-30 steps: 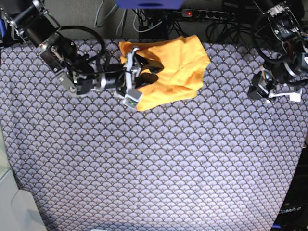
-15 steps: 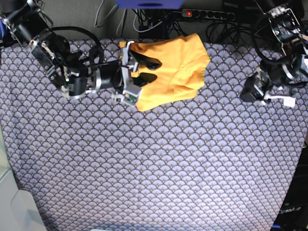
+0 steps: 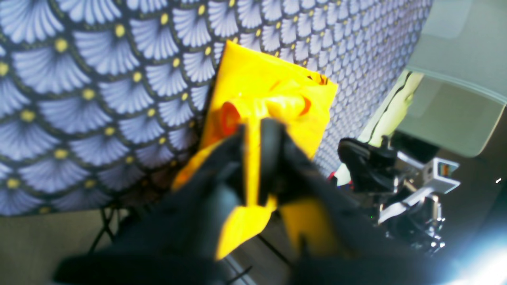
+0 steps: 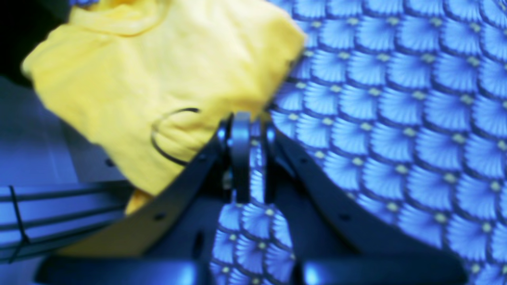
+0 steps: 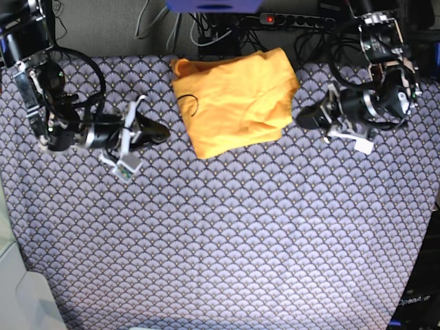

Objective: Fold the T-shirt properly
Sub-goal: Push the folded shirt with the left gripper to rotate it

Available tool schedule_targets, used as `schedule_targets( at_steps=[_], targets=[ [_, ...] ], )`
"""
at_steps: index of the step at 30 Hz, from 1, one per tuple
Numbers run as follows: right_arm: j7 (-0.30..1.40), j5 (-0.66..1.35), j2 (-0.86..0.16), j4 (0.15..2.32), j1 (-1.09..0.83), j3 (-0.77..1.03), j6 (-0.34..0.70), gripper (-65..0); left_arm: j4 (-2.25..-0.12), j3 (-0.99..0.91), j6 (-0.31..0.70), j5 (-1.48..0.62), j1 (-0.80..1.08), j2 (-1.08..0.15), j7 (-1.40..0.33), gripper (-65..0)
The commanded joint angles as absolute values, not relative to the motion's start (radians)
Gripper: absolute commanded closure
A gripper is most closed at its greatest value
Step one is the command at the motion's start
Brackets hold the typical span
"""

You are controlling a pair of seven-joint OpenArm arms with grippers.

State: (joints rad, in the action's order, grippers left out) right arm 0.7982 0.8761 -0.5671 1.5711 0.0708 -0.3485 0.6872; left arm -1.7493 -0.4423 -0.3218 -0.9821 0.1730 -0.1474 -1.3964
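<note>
- Left gripper [image 3: 253, 138]: you are running its fingers [image 3: 273, 138] pressed together. A yellow strip is showing in the slit between them in the wrist view, yet the base view is placing the tip just beside the cloth edge, so I cannot tell if any fabric is being pinched.
- Risk there: if a thread of hem is sitting in that slit, pulling the arm away is likely dragging the top layer and opening the fold.
- Right gripper [image 4: 249, 134]: its fingers [image 4: 239, 130] are almost touching, holding nothing, only the table cover [image 4: 396, 118] showing through the narrow gap.
- Risk there: if the tips come down low over the cover, a sweep toward the cloth is likely bunching the cover or nudging the bundle.
- The T-shirt [image 5: 234, 103] is lying between the two grippers as a folded, slightly skewed bundle, just ahead of the left tips and apart from the right tips.
- Further out: the bundle is sitting near the far edge of the cover, by the cables, so a push from either tip is risking sliding it off.
</note>
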Motion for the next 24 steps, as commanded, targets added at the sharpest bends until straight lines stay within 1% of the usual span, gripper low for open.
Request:
schedule_targets(
  at_steps=[1, 8, 15, 19, 22, 24],
  targets=[
    [0.777, 0.895, -0.582, 1.58, 0.085, -0.334, 0.698, -2.1, -1.759, -0.447, -0.325, -0.984, 0.165, -0.15, -1.396, 0.0],
    [0.779, 0.894, -0.582, 1.58, 0.064, -0.312, 0.698, -1.9, -1.755, -0.367, -0.325, -0.862, 0.171, -0.11, -1.396, 0.0],
    [0.779, 0.894, -0.582, 1.58, 0.042, -0.311, 0.698, -1.9, -1.753, -0.346, -0.325, -0.634, 0.145, 0.004, -1.395, 0.0],
    [0.779, 0.894, -0.601, 1.578, 0.042, -0.309, 0.698, -1.9, -1.738, -0.348, -0.325, -0.498, 0.131, 0.064, -1.394, 0.0],
    [0.779, 0.894, -0.604, 1.578, 0.03, -0.305, 0.698, -1.9, -1.738, -0.348, -0.325, -0.432, 0.125, 0.102, -1.389, 0.0],
    [0.779, 0.894, -0.604, 1.578, 0.028, -0.288, 0.698, -1.9, -1.738, -0.348, -0.325, -0.4, 0.111, 0.124, -1.351, 0.0]
  ],
)
